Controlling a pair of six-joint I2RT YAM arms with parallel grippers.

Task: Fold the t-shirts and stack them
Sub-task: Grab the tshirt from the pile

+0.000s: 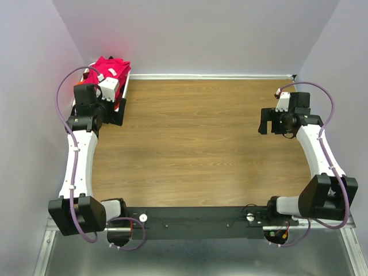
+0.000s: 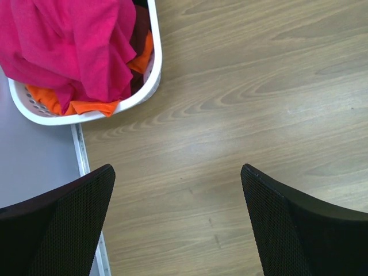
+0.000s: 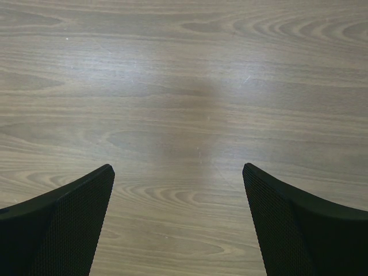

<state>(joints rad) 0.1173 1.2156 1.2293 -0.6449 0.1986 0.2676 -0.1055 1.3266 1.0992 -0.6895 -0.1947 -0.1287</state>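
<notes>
The t-shirts lie bunched in a white basket (image 2: 150, 75) at the table's far left corner. A bright pinkish-red t-shirt (image 2: 69, 46) is on top, an orange one (image 2: 86, 107) and a dark maroon one (image 2: 140, 29) show beneath it. In the top view the red heap (image 1: 109, 69) sits just behind my left arm. My left gripper (image 2: 177, 190) is open over bare wood just in front of the basket, holding nothing. Over at the right side my right gripper (image 3: 178, 184) is open above bare table too; the top view shows it (image 1: 265, 122) clear of any cloth.
The wooden table (image 1: 195, 144) is boxed in by pale walls at the left, back and right. A white strip (image 2: 83, 158) runs along the table's left edge beside the basket. The arm bases sit on a black rail (image 1: 195, 221) at the near edge.
</notes>
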